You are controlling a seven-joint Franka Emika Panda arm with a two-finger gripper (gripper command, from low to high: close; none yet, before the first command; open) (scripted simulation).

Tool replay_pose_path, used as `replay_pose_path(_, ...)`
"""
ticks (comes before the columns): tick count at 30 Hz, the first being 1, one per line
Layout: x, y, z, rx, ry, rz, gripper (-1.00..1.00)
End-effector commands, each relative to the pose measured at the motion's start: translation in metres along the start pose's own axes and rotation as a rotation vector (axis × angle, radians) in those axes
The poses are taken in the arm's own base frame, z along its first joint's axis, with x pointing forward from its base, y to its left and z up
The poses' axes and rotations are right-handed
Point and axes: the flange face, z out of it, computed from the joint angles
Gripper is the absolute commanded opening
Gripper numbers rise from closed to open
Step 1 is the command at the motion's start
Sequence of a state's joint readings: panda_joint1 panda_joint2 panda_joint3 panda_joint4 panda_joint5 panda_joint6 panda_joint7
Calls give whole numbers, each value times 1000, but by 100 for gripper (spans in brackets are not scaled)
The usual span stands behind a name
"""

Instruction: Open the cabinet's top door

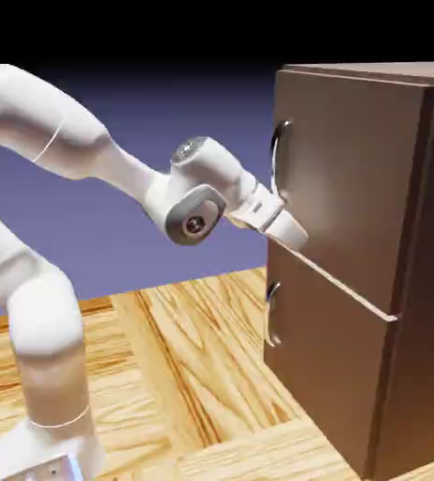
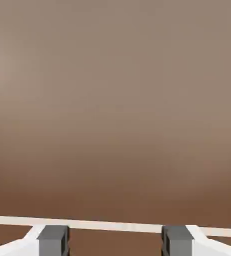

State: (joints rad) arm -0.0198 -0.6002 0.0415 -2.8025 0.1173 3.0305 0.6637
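Cabinet (image 1: 371,254): tall dark brown box, on table (image 1: 202,376) at exterior view's right. Top door (image 1: 348,178): appears shut, curved silver handle (image 1: 279,155) near its left edge.
Gripper (image 1: 296,235): low on top door near seam with lower door (image 1: 329,371), below handle; jaws wide apart, nothing held.
Step, judged: approach, handle not yet taken.
Next move: rise to handle, close, pull.
Obscured: hand view filled by brown panel and pale seam line; handle absent there; contact with door unclear.

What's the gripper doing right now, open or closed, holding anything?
Gripper: open, holding nothing; its fingertips stand apart, facing the top door just above the seam, away from the handle.
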Motion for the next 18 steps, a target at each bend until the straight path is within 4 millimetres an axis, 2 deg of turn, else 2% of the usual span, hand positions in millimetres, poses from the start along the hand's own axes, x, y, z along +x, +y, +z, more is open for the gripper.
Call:
replay_pose_path(1,3,-1,-4,8,9,7,0)
replay_pose_path(9,21,-6,-39,76,79,56,0)
replay_pose_path(18,26,-10,-73,160,161,92,0)
